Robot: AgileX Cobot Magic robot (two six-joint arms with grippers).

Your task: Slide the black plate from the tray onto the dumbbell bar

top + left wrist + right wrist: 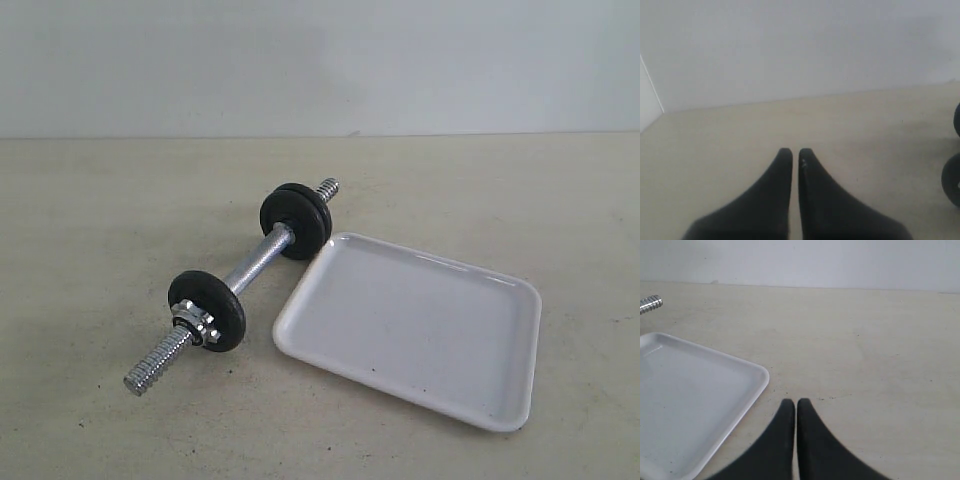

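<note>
Tray is bare, black plates all sit on dumbbell bar beside it, task looks done; left end effector and right end effector pressed together, empty.

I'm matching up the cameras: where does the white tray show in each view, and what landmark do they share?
Exterior view: the tray lies right of centre, beside the dumbbell bar.
Left wrist view: not in it.
Right wrist view: most of the tray shows, beside the right gripper.
Shared landmark: the dumbbell bar; its black discs edge the left wrist view, its threaded end the right.
</note>
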